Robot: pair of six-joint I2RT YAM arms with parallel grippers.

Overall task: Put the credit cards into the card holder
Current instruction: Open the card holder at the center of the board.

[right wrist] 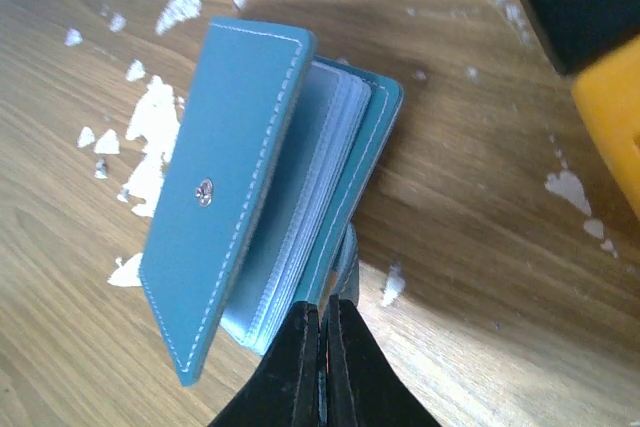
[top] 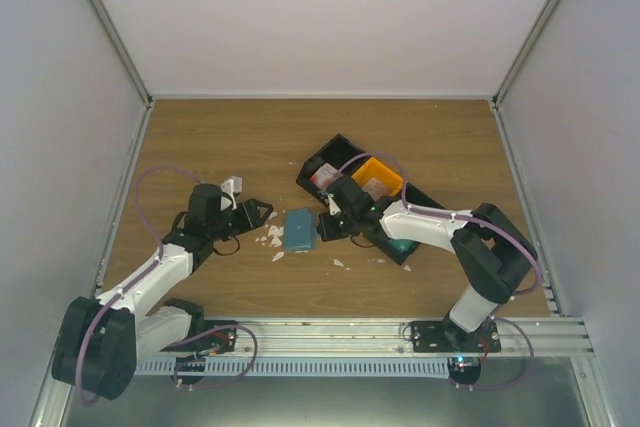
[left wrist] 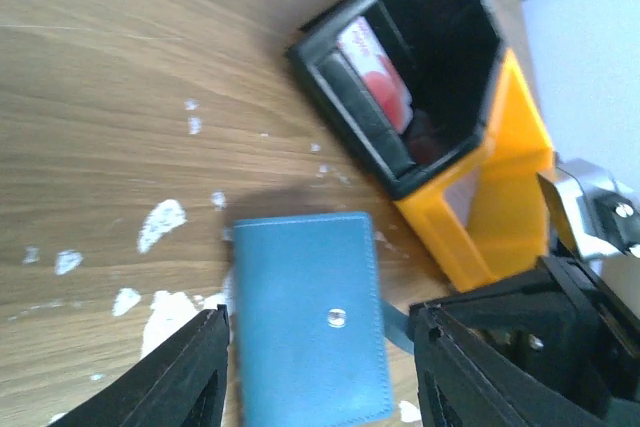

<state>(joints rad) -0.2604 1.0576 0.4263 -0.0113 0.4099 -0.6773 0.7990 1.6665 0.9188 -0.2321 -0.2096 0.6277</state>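
The teal-blue card holder (top: 298, 230) lies on the wooden table between my two grippers. In the right wrist view the card holder (right wrist: 250, 187) gapes slightly, its pale pocket slots showing under the lifted cover. My right gripper (right wrist: 322, 312) is shut on the strap at its edge. My left gripper (left wrist: 320, 325) is open and hovers above the table, to the left of the card holder (left wrist: 310, 317). A red-and-white credit card (left wrist: 375, 72) stands inside the black box (left wrist: 340, 97). In the top view, the left gripper (top: 262, 212) is left of the holder and the right gripper (top: 325, 227) is right of it.
White scraps (top: 272, 237) are scattered left of the holder. An orange bin (top: 380, 175) sits in the black box (top: 340, 147) behind the right gripper, and a green-teal block (top: 400, 245) lies under the right arm. Grey walls enclose the table.
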